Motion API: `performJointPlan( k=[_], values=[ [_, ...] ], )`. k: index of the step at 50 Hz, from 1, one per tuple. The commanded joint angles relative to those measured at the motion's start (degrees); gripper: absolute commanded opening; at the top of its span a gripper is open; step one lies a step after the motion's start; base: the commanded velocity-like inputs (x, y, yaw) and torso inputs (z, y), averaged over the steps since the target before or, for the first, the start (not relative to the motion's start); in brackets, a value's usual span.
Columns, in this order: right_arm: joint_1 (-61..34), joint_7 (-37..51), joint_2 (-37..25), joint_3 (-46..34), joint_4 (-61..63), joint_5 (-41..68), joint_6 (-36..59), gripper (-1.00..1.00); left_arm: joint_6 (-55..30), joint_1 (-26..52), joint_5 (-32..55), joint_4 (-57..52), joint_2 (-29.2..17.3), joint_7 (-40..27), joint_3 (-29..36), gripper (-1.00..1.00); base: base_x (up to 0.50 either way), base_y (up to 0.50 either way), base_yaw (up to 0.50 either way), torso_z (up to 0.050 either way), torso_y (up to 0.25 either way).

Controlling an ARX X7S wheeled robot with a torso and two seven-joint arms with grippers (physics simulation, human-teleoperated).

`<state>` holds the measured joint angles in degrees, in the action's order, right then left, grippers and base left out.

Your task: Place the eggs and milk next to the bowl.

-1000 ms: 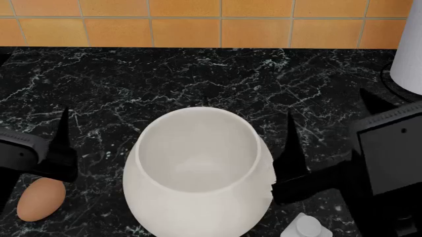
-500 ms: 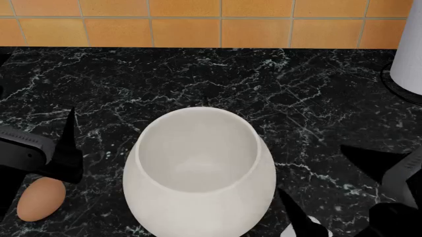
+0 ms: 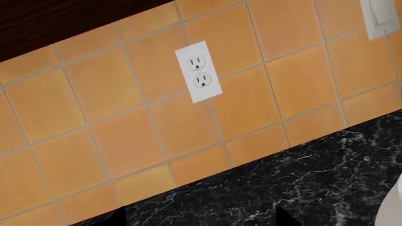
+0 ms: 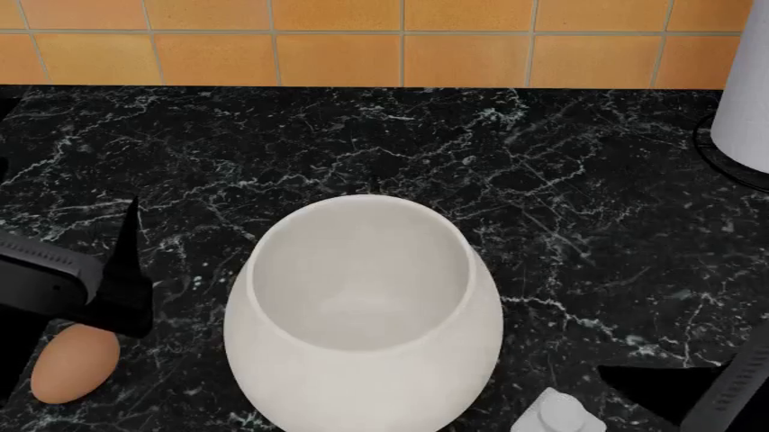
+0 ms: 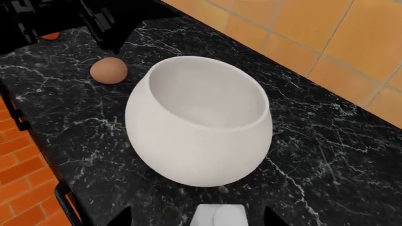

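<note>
The white bowl [image 4: 360, 315] stands on the black marble counter, near its front. A tan egg [image 4: 75, 363] lies left of it, also in the right wrist view [image 5: 108, 70]. Behind the left arm, a sliver of an orange-brown egg [image 5: 50, 35] shows. The milk [image 4: 559, 416] stands at the bowl's front right; only its white top and cap [image 5: 220, 215] show. My right gripper [image 5: 197, 217] is open, with its tips wide either side of the milk top and apart from it. My left gripper [image 3: 199, 219] hangs open and empty, one finger [image 4: 130, 256] above the tan egg.
A tall white cylinder on a black base [image 4: 745, 90] stands at the far right. Orange tiles with an outlet [image 3: 199, 71] back the counter. The counter's front edge [image 5: 44, 155] runs close to the bowl and milk.
My right gripper has pulled back from beside the bowl toward the lower right corner, which uncovers the milk's top. The left gripper has barely shifted. Bowl and egg have not moved.
</note>
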<state>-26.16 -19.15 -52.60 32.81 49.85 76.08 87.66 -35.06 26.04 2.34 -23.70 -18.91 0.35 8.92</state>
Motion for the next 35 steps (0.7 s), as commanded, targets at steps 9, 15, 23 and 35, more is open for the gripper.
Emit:
performJointPlan(
  k=[9, 15, 23, 35],
  values=[
    [2.6, -0.7, -4.4, -4.6, -2.5, -2.6, -4.5, 1.0, 0.7, 0.1, 1.7, 0.3, 0.6, 1.2, -0.8, 1.0, 0.0, 0.0, 0.0, 0.0, 0.0],
    [3.5, -2.1, -4.7, -7.5, -4.6, -6.9, -7.1, 1.0, 0.8, 0.2, 1.8, 0.5, 0.5, 1.1, -0.6, 1.0, 0.0, 0.0, 0.0, 0.0, 0.0],
    [5.7, -3.6, -4.3, -9.8, -6.3, -10.6, -10.1, 1.0, 0.5, 0.0, 1.9, 0.1, 0.2, 0.9, -0.8, 1.0, 0.0, 0.0, 0.0, 0.0, 0.0],
    [6.8, -4.9, -3.8, -14.1, -8.7, -15.1, -13.5, 1.0, 0.4, -0.1, 2.0, -0.2, -0.1, 0.7, -0.7, 1.0, 0.0, 0.0, 0.0, 0.0, 0.0]
  ],
)
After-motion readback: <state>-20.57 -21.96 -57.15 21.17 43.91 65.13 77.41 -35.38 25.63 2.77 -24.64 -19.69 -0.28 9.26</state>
